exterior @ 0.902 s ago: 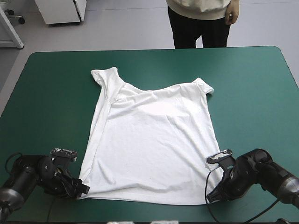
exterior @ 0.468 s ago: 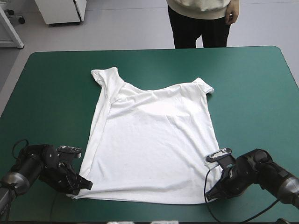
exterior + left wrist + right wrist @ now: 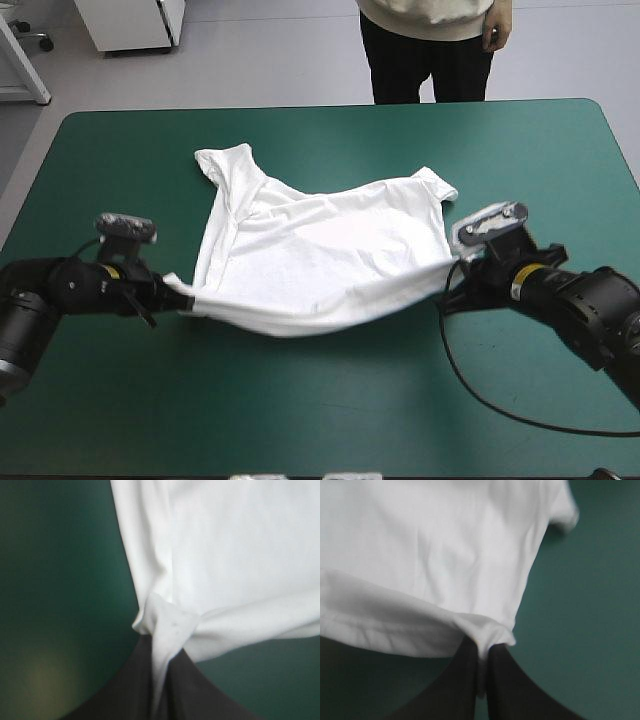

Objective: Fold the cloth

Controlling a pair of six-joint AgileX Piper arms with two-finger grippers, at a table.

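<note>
We see the left end effector (image 3: 167,292) and right end effector (image 3: 451,283) each pinching a T-shirt (image 3: 320,250) corner; the hem sags between.

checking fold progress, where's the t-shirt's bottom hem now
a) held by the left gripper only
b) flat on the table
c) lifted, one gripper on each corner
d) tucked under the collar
c: the left gripper and the right gripper are each shut on a hem corner of the T-shirt, and the hem sags between them.
</note>
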